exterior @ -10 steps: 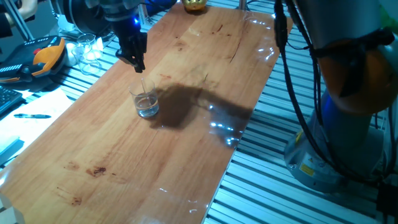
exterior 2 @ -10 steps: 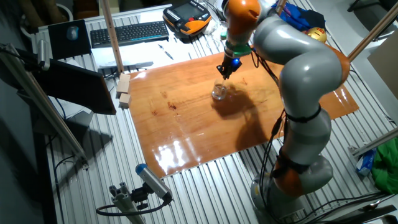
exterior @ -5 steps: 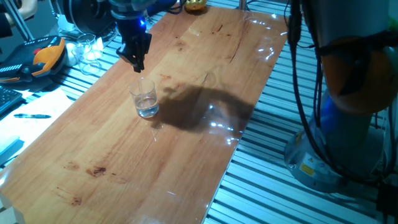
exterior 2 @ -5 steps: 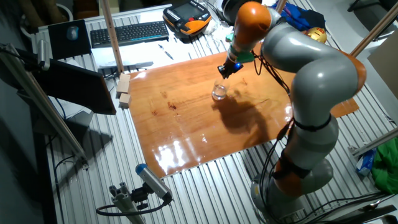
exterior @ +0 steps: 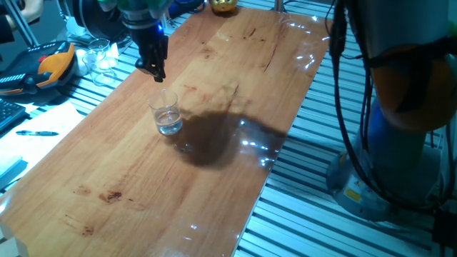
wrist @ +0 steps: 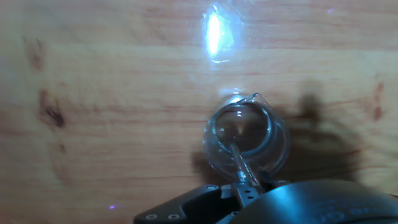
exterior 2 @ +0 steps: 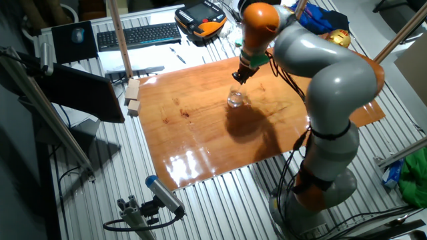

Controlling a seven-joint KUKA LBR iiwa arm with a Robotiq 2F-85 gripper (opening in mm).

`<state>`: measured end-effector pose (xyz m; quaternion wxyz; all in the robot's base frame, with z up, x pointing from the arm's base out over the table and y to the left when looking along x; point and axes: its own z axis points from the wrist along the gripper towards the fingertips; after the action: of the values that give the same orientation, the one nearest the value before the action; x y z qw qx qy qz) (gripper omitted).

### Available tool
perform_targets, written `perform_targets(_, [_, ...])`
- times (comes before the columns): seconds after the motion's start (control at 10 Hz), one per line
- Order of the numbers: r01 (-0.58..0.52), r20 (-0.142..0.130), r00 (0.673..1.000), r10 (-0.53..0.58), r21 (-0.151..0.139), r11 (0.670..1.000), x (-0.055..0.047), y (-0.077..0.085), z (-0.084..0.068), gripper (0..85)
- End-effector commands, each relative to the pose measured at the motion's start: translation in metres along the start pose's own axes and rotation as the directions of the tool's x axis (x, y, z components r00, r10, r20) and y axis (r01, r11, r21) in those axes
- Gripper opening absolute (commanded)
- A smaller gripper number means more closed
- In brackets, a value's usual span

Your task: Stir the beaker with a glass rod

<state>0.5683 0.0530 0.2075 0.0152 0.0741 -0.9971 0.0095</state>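
The end effector (exterior: 158, 74) pinches the glass rod (wrist: 238, 163), its tip inside the beaker (exterior: 166, 114) standing mid-worktop (exterior: 235, 64). Since half a second ago the hand has only turned slightly in place.

beakers: 3 (exterior: 166, 116) | glass rods: 1 (wrist: 239, 165) | grippers: 1 (exterior: 156, 71) | wooden boards: 1 (exterior: 214, 171) | keyboards: 1 (exterior 2: 138, 36) | wooden blocks: 2 (exterior 2: 133, 96) | orange handsets: 1 (exterior 2: 203, 19)
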Motion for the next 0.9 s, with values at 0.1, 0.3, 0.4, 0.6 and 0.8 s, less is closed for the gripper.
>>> perform_targets(0.1, [-0.042,-0.073,0.997,0.039,-0.035,0.999,-0.0008,0.0008,-0.0003,0.0])
perform_targets(0.3, [-0.095,-0.097,0.991,0.088,-0.067,0.993,-0.0018,0.0014,0.0001,0.0])
perform_targets(0.4, [-0.129,-0.082,0.989,0.122,-0.090,0.988,-0.0022,0.0016,0.0006,0.0])
perform_targets(0.6, [-0.160,-0.017,0.987,0.159,-0.114,0.981,-0.0036,0.0025,0.0010,0.0])
perform_targets(0.8, [-0.152,0.060,0.985,0.160,-0.114,0.982,-0.0041,0.0029,0.0006,0.0])
